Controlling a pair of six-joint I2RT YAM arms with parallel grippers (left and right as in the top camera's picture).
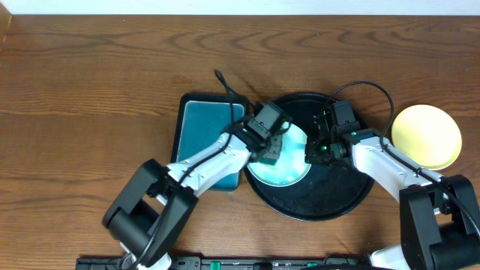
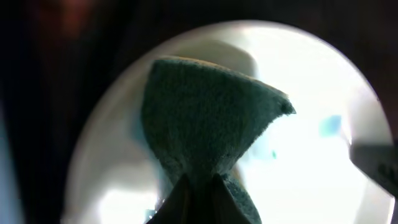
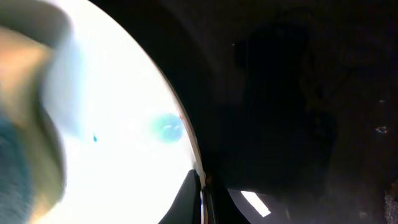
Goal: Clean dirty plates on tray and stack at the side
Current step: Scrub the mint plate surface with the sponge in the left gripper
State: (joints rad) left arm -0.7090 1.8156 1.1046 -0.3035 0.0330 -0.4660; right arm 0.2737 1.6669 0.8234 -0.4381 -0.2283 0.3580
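Brown wood-grain desk (image 1: 90, 97), pale wall strip (image 1: 225, 6) along the far edge. Round black tray (image 1: 330, 199) sits centre-right. A rectangular teal tray (image 1: 206, 124) lies just beside it on its left, edges touching or nearly so.

One mint plate (image 1: 289, 174) lies flat inside the black tray, in its left half, close to the rim on the teal tray side. A yellow plate (image 1: 426, 136) is on the bare desk to the right of the black tray, apart from it, face plain from overhead.

Left hand (image 1: 270, 150) is over the mint plate's upper left part. Its jaws are closed tight on a dark green sponge (image 2: 205, 112), pinched at the base so the sponge fans out wider at the far end. The sponge sits against the plate face; whether it presses down is hard to tell, since the wrist view is overexposed.

Right hand (image 1: 313, 150) is at the plate's right edge, inside the black tray. In the right wrist view its jaws are closed, nipping the plate's rim. A teal smudge (image 3: 166, 127) is on the plate near that rim. There are smaller teal flecks toward the plate's middle and another pale blue patch in the left wrist view. The rest of the plate is blown out white.
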